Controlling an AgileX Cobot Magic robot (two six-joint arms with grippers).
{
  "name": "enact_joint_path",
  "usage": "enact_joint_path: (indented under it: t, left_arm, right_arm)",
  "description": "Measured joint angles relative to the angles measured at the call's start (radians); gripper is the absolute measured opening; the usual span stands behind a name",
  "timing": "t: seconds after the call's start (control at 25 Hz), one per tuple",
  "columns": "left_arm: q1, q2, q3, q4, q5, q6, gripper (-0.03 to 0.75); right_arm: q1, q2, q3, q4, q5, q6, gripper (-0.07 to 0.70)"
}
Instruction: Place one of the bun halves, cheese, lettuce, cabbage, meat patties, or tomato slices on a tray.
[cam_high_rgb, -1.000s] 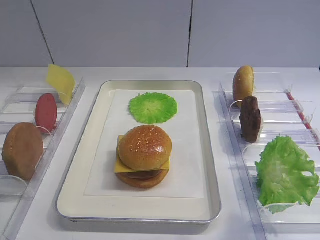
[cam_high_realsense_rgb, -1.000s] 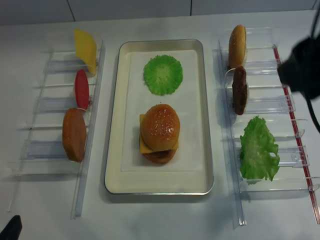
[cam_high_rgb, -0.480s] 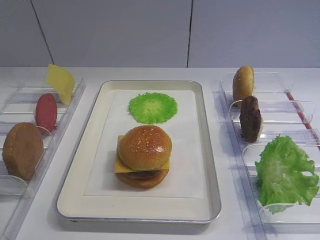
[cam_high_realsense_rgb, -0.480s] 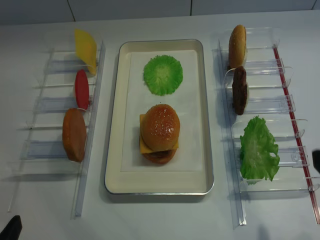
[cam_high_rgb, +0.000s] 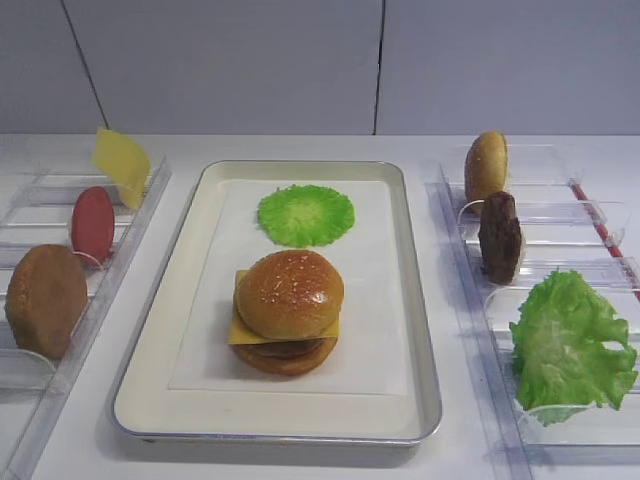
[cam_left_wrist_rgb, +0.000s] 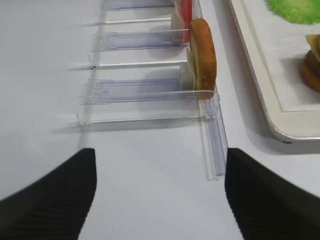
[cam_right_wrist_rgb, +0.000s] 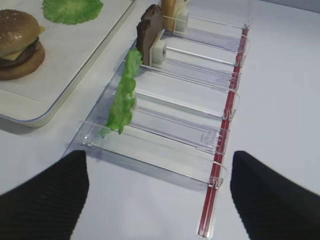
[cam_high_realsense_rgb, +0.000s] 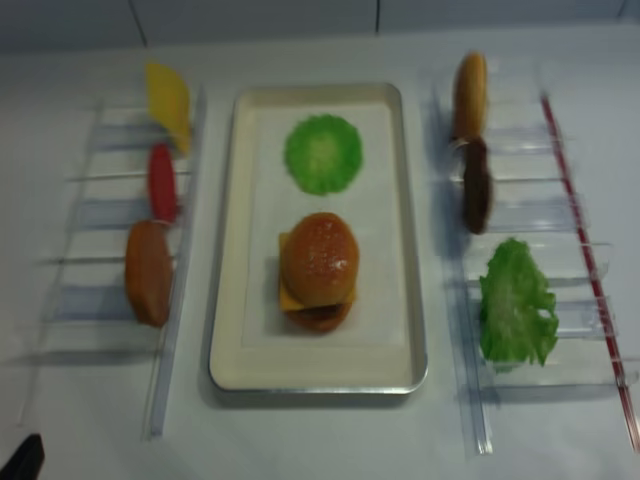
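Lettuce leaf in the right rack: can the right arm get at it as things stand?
Probably yes. The right gripper is open and empty, facing the rack, and nothing lies between it and the lettuce, which stands upright in the nearest slot.

bright, even light, soft shadows; the realsense overhead view is blurred.

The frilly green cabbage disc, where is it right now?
In the exterior high view the cabbage disc lies flat on the white liner at the far end of the tray, just behind the assembled burger.
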Motion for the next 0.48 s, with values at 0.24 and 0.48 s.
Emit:
enact_joint_path:
  t: [0.24, 0.48]
  left_arm:
    - [0.0, 0.0, 0.0, 0.002, 0.0, 0.0, 0.493]
    - [0.0, 0.0, 0.0, 0.002, 0.0, 0.0, 0.493]
  right_arm:
    - [0.002, 0.0, 0.007, 0.013, -0.005, -0.011, 0.585]
    - [0.002, 0.0, 0.007, 0.013, -0.005, -0.008, 0.585]
